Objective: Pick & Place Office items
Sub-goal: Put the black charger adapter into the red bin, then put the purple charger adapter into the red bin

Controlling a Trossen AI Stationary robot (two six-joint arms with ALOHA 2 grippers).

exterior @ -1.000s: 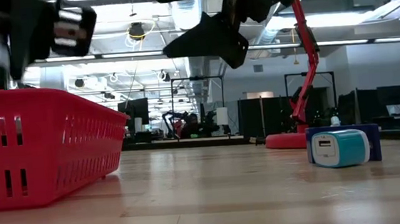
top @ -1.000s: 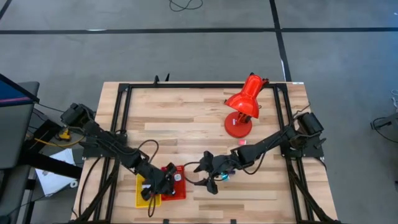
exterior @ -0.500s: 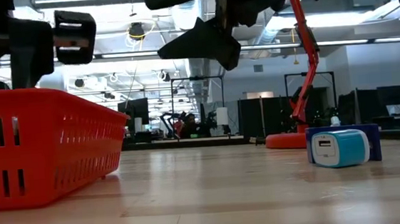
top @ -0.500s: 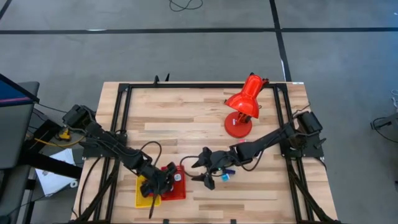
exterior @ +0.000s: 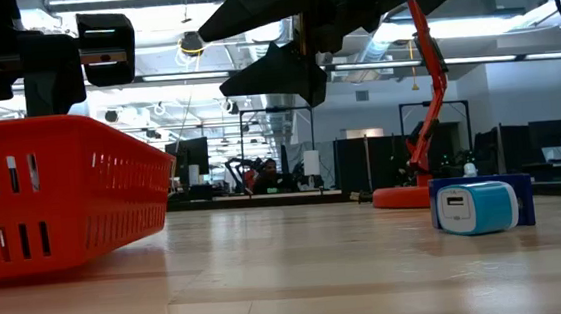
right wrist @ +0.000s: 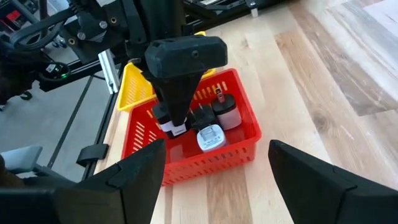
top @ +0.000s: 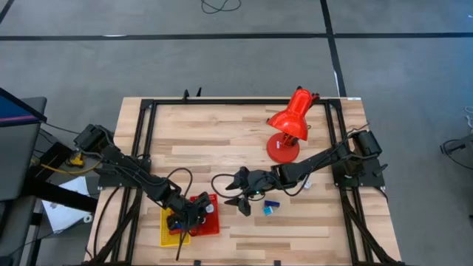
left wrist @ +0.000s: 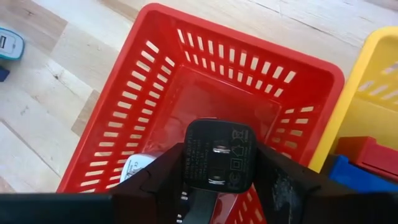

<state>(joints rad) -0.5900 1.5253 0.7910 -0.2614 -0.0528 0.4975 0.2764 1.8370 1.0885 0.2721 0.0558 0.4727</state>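
Wooden-slatted bench (top: 222,140): at lower left of the high view, the left gripper (left wrist: 214,180) clenches a black plug adapter (left wrist: 217,154) over the red plastic basket (left wrist: 155,74) (white chargers inside). Right gripper (right wrist: 214,165), splayed and empty, hovers mid-frame, beside a teal-and-white charger (exterior: 475,208).

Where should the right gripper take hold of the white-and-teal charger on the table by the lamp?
Grip the white-and-teal charger across its two flat side faces, coming straight down: it lies low and blocky on the table, clear above. A dark blue piece sits close beside it, so drop the right gripper's open fingers carefully.
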